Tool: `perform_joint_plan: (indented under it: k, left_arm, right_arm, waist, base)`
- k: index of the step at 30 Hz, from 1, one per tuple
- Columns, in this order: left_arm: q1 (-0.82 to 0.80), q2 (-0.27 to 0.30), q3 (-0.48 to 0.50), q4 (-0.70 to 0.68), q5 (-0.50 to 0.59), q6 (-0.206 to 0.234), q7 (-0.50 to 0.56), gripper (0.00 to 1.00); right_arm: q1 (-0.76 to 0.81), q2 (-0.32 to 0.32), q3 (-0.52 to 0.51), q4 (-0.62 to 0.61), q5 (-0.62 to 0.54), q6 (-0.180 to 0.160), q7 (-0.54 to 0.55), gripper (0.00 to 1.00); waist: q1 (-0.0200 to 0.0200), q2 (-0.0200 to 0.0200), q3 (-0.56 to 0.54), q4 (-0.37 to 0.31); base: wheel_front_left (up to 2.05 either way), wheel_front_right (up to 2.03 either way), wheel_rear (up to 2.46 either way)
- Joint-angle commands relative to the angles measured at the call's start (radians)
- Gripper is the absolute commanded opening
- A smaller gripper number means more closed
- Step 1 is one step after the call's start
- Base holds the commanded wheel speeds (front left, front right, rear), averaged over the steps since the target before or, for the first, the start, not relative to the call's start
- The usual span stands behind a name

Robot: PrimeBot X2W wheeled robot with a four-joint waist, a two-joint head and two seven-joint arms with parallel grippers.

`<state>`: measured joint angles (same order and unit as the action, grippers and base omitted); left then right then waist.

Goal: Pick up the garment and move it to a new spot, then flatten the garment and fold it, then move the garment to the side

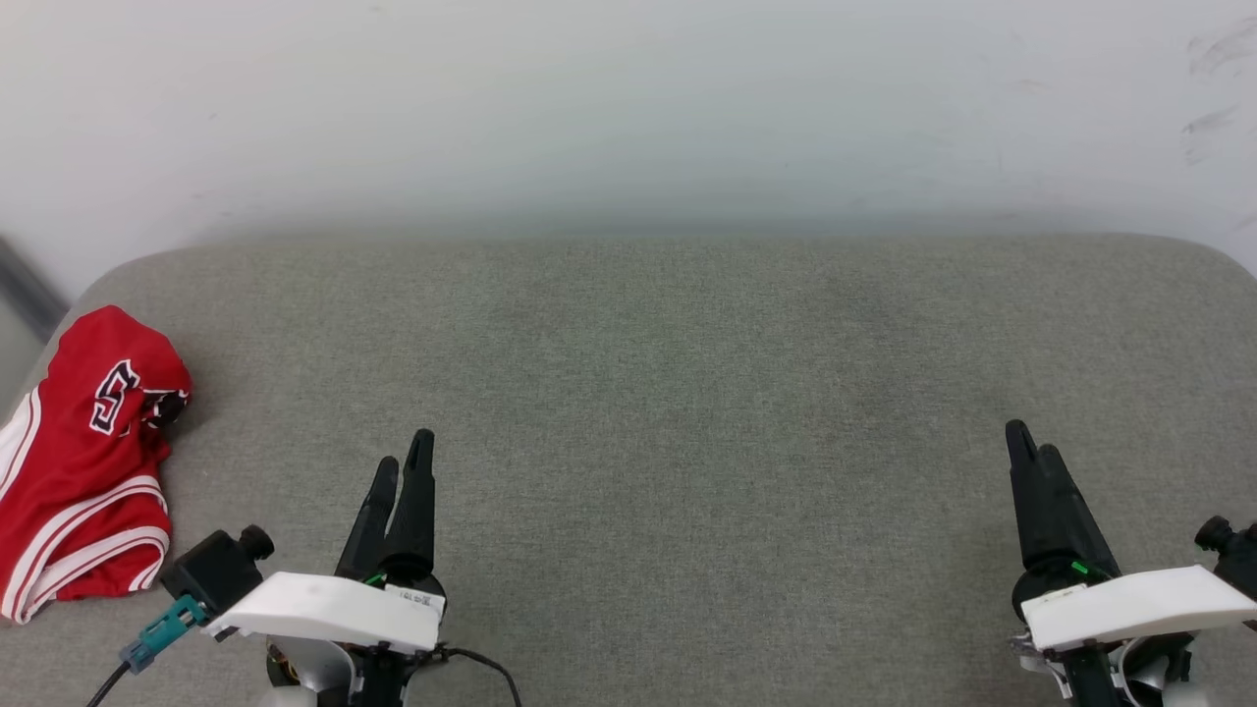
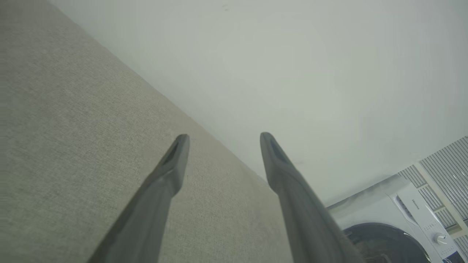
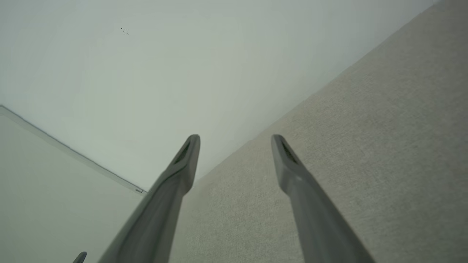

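**Crumpled shirt at the left rim could slip off**

The garment (image 1: 83,462) lies bunched at the far left edge of the grey padded surface (image 1: 687,393). The left gripper (image 1: 405,450) hovers near it, jaws spread wide and empty. A sideways approach could shove the cloth over the rim or catch only one layer. The right gripper (image 1: 1031,439), likewise wide and empty, sits well apart, too far to help quickly.

Wall: plain white wall (image 1: 628,98) behind the surface, with faint dark scuffs (image 1: 1213,49) at its upper right.
Surface: wide grey-green woven fabric top (image 1: 687,442) with rounded far corners, running up to the wall.
Appliance: white front-loading washing machine (image 2: 395,219) with a dark round door.
Panel: grey slatted panel (image 2: 446,160) beside the machine.
Light: soft and even.
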<state>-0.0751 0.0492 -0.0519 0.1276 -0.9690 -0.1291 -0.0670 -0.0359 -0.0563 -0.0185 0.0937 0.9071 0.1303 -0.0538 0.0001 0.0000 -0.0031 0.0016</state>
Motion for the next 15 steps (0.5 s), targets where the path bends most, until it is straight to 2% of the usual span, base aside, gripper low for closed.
perform_joint_plan:
  k: [1,6,15]
  left_arm:
    - [-0.005,0.004,-0.002,-0.01,0.061,0.002,-0.015,1.0]
    - [-0.009,0.006,-0.011,0.003,0.171,0.011,-0.031,1.0]
    - [-0.016,0.012,-0.021,0.01,0.307,0.026,-0.055,1.0]
  right_arm:
    - [-0.003,-0.001,0.003,-0.024,-0.065,0.001,0.001,1.0]
    - [-0.003,0.002,0.003,-0.036,-0.181,0.001,0.016,1.0]
    - [0.01,0.005,-0.034,-0.062,-0.331,0.0,0.04,1.0]
  waist:
    - [0.0,0.0,0.0,0.0]
    - [0.0,0.0,-0.001,-0.001]
    - [-0.0001,0.0,-0.003,0.0]
  base:
    - [0.0,0.0,0.0]
    - [0.0,0.0,0.0]
    - [0.0,0.0,0.0]
